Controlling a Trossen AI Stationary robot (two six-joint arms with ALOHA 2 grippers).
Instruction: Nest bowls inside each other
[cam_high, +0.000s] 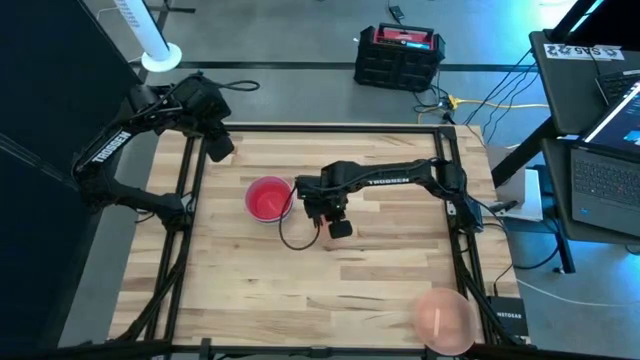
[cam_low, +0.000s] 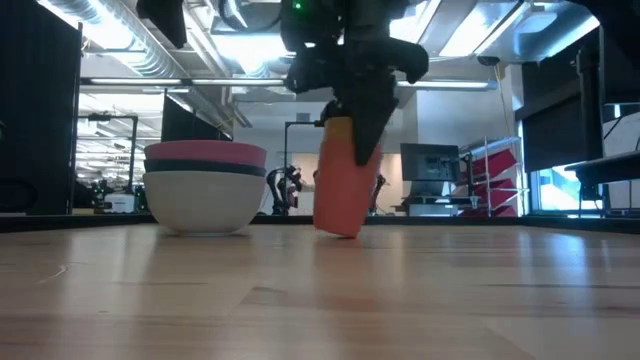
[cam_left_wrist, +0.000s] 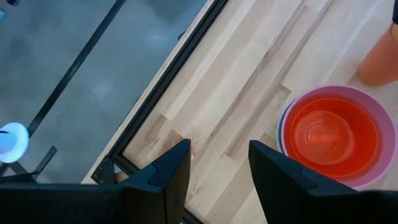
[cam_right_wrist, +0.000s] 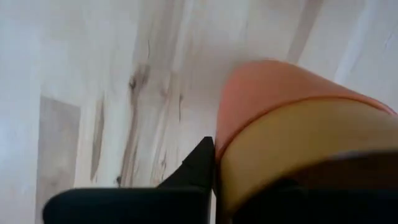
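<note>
A stack of bowls (cam_high: 268, 198) stands on the table left of centre: a whitish bowl (cam_low: 203, 205) at the bottom, a dark rim and a pink one above it, and a red bowl (cam_left_wrist: 333, 130) innermost. Just right of the stack my right gripper (cam_low: 362, 140) points down, shut on a narrow orange cup (cam_low: 340, 190). A translucent pale pink bowl (cam_high: 443, 318) rests alone at the near right corner. My left gripper (cam_left_wrist: 217, 168) hangs open over the table's far left edge (cam_high: 220, 148) with nothing between its fingers. My right gripper holds the orange cup by its rim wall (cam_right_wrist: 227, 146), one finger (cam_right_wrist: 198, 165) outside it and the other apparently inside the cup's mouth. The fingers come from above, pointing down. The cup hangs tilted, its base (cam_low: 343, 230) at or just above the tabletop.
A black frame (cam_high: 190, 190) borders the wooden table on its left and right sides. A cable loop (cam_high: 285, 238) hangs below the right arm. Bare wood (cam_high: 300, 290) lies across the near half. A black case (cam_high: 398, 55) and a laptop (cam_high: 605, 170) stand off the table.
</note>
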